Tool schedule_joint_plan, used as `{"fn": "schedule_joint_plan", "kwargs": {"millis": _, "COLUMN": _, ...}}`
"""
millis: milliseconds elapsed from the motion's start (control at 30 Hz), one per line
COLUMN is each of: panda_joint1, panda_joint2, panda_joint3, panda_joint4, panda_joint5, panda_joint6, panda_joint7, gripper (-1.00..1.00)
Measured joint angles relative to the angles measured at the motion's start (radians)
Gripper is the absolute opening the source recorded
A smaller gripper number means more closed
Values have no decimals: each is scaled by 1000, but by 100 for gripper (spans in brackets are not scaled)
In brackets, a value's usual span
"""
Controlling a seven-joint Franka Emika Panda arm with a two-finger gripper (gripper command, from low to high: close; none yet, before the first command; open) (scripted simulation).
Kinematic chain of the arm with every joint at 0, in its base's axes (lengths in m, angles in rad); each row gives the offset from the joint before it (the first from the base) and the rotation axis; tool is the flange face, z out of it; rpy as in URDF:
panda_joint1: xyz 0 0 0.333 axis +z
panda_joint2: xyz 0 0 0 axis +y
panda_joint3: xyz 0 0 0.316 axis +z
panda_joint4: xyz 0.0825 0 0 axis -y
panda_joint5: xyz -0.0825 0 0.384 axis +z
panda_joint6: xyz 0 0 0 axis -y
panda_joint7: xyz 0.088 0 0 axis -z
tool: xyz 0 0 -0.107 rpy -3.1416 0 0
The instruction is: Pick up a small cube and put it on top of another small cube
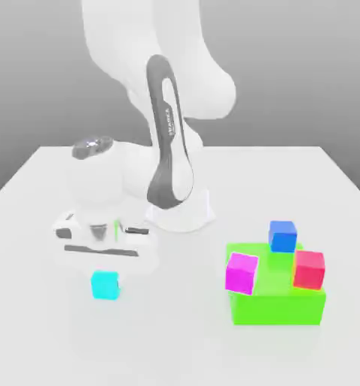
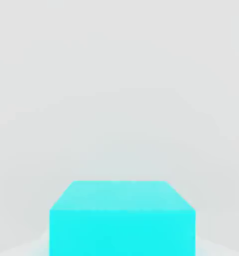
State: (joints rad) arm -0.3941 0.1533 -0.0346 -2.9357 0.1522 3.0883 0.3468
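Observation:
The small cyan cube (image 1: 105, 285) is on the exterior view's left side of the white table, toward the front edge. My gripper (image 1: 104, 265) hangs directly over it, with the white hand just above the cube's top. The hand view looks across the top and front face of the cyan cube (image 2: 122, 220) from very close, with bare white table beyond it. On the exterior view's right, a magenta cube (image 1: 242, 272), a blue cube (image 1: 282, 235) and a red cube (image 1: 309, 269) sit on a large green block (image 1: 277, 301).
The arm's white base (image 1: 180, 212) stands at the middle of the table (image 1: 175, 339), behind the cubes. The green block is a raised obstacle on the exterior view's right. White tabletop separates the cyan cube from the green block.

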Motion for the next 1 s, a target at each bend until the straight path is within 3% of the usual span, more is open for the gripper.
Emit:
{"fn": "schedule_joint_plan", "kwargs": {"millis": 100, "panda_joint1": 12, "panda_joint2": -106, "panda_joint3": -42, "panda_joint4": -21, "panda_joint5": -96, "panda_joint6": -85, "panda_joint7": 69, "gripper": -100}}
{"fn": "schedule_joint_plan", "kwargs": {"millis": 233, "panda_joint1": 41, "panda_joint2": -226, "panda_joint3": -7, "panda_joint4": -20, "panda_joint5": -155, "panda_joint6": -205, "panda_joint7": 152, "gripper": -100}}
{"fn": "schedule_joint_plan", "kwargs": {"millis": 700, "panda_joint1": 503, "panda_joint2": -410, "panda_joint3": 443, "panda_joint4": 237, "panda_joint5": 15, "panda_joint6": -630, "panda_joint7": 530, "gripper": -100}}
{"fn": "schedule_joint_plan", "kwargs": {"millis": 867, "panda_joint1": 524, "panda_joint2": -280, "panda_joint3": 512, "panda_joint4": 238, "panda_joint5": -48, "panda_joint6": -506, "panda_joint7": 629, "gripper": -100}}
{"fn": "schedule_joint_plan", "kwargs": {"millis": 900, "panda_joint1": 522, "panda_joint2": -251, "panda_joint3": 515, "panda_joint4": 232, "panda_joint5": -65, "panda_joint6": -474, "panda_joint7": 643, "gripper": 100}}
{"fn": "schedule_joint_plan", "kwargs": {"millis": 1000, "panda_joint1": 522, "panda_joint2": -251, "panda_joint3": 515, "panda_joint4": 232, "panda_joint5": -65, "panda_joint6": -474, "panda_joint7": 643, "gripper": 100}}
